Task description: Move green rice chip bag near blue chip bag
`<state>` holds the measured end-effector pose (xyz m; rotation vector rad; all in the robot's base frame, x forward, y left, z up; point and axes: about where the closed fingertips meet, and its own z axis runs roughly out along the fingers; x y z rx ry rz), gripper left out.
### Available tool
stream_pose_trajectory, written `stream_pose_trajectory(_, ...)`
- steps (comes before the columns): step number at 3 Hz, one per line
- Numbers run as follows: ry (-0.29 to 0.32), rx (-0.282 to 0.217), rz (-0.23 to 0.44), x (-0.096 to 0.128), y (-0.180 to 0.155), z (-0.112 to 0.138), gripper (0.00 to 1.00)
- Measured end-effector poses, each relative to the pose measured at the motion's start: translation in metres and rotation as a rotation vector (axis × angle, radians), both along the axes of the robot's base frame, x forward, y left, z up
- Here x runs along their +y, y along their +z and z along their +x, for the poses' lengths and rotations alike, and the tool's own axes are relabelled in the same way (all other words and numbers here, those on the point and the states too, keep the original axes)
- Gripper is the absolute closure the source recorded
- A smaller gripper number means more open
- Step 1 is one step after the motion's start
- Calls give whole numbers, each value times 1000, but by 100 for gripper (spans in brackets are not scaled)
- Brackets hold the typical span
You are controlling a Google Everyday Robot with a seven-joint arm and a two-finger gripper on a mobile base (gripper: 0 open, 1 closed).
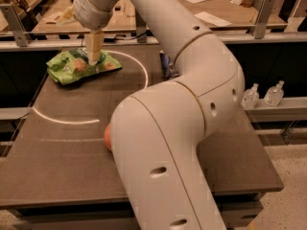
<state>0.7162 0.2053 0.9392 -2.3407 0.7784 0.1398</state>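
— Three hazards, nearest first; the arm fills the lower middle of the frame, and a reddish fruit peeps out at its left edge; a swing of that bulk could roll it off the surface.
— And further back?
— The gripper hangs at upper left, tip down on the green rice chip bag; it is open, not closed on the bag; a thin or one-sided hold would let the slack bag slip or drag on the carry.
— The goal?
— The blue chip bag sits at upper centre, mostly hidden behind the arm; a blind approach might shove it.
— How does the green one lie?
— Flat at upper left; its long axis runs left to right across the frame; the right end points toward the blue bag, well apart from it.
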Motion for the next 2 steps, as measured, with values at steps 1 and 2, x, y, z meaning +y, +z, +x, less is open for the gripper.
stream_pose_trajectory(1, 135, -5, -121, 0, 5, -26, 0)
stream_pose_trajectory(2, 221, 10, -145, 10, 7, -45, 0)
